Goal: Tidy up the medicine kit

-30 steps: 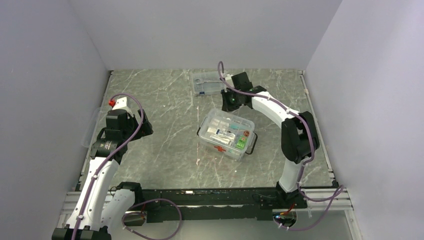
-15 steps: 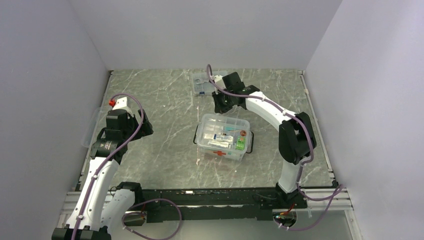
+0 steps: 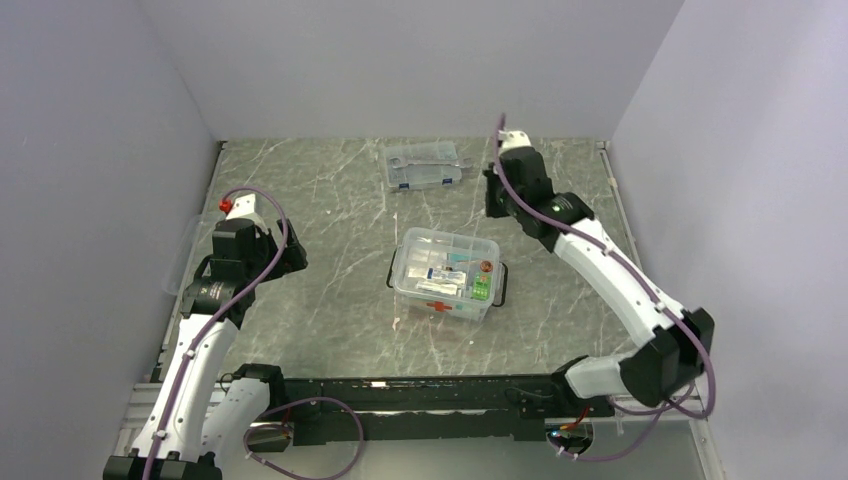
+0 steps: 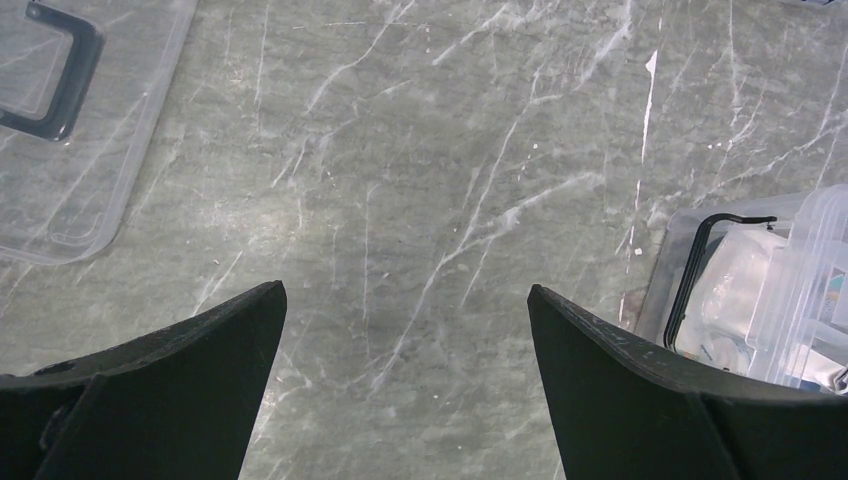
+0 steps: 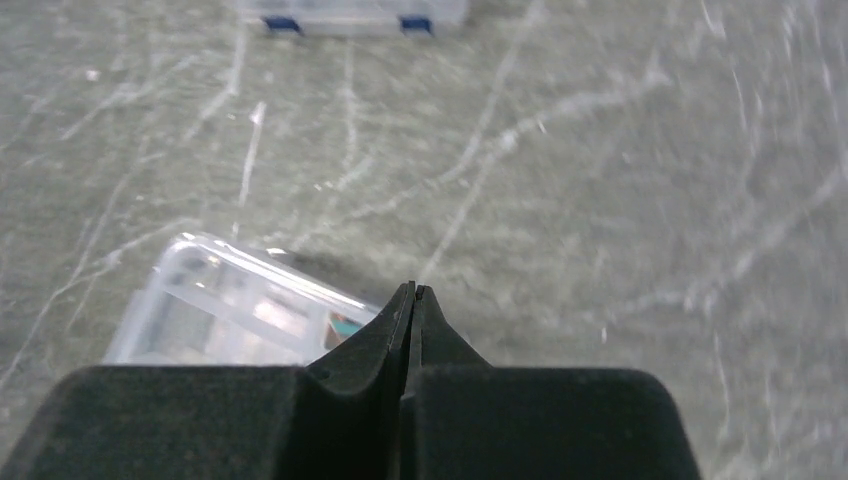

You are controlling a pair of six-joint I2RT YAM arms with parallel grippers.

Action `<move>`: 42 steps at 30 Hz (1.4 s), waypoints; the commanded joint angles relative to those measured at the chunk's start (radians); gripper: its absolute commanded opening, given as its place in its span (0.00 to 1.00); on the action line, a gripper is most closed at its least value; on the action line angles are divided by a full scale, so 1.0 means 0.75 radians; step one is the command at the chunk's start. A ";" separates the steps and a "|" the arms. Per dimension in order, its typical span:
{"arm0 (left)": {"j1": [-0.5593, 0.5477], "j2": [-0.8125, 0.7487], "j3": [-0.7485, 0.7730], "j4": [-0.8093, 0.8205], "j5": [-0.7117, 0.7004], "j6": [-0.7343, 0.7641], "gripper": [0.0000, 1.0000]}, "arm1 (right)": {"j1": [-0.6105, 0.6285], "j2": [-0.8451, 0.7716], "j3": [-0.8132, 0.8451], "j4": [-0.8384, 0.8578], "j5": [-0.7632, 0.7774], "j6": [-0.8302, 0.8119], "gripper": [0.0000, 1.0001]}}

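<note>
Lying flat at the far left edge of the table point(image 3: 330, 330), the clear lid point(image 4: 70, 150) is almost invisible from above. The left wrist view shows it better but cuts it off at the top and left, so only part of its black handle point(image 4: 83, 78) appears. Next comes the left gripper point(image 4: 405, 300), hanging over bare marble between lid and box, its fingers point(image 4: 190, 350) spread wide with nothing between them. From above, those fingers stick out to the right of the wrist housing.

In the middle of the table stands the medicine kit box point(image 3: 447, 273), uncovered and well apart from the lid, with a red cross mark point(image 3: 437, 305) on its near wall. The left wrist view catches only one end of it at the right border. The right wrist view shows it blurred at lower left, partly behind the fingers. Packets and other small items lie packed inside, too small and overlapping to count. Behind the box, near the back wall, lies the flat case point(image 3: 425, 166), which the right wrist view crops to a strip with blue latches point(image 5: 272, 22).

Furthest right, the right gripper point(image 5: 410, 292) hovers above the table to the right of the case, its jaws pressed together on nothing.

The count is one lid, one box, one case, two blue latches and two arms.
</note>
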 commanded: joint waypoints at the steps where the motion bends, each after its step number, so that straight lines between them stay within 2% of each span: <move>1: -0.004 -0.008 -0.008 0.062 0.035 0.021 0.99 | -0.042 -0.166 -0.165 -0.168 0.207 0.285 0.00; 7: -0.005 0.000 -0.005 0.064 0.051 0.022 0.98 | -0.051 -0.408 -0.357 -0.312 0.189 0.451 0.00; 16: -0.006 0.008 -0.005 0.063 0.063 0.022 0.99 | -0.049 -0.496 -0.421 -0.638 -0.069 0.499 0.00; 19: -0.006 0.006 -0.005 0.064 0.065 0.024 0.99 | -0.041 -0.530 -0.489 -0.653 -0.130 0.533 0.00; 23: -0.006 0.004 -0.006 0.064 0.067 0.024 0.99 | -0.038 -0.565 -0.566 -0.591 -0.090 0.587 0.00; 28: -0.008 -0.003 -0.009 0.064 0.067 0.026 0.99 | -0.039 -0.464 -0.576 -0.437 -0.012 0.619 0.00; 35: -0.032 -0.022 -0.011 0.052 0.025 0.034 0.99 | -0.042 -0.227 -0.452 -0.284 0.048 0.574 0.00; 42: -0.045 -0.029 -0.010 0.050 0.012 0.038 0.99 | -0.052 -0.051 -0.339 -0.219 0.036 0.509 0.00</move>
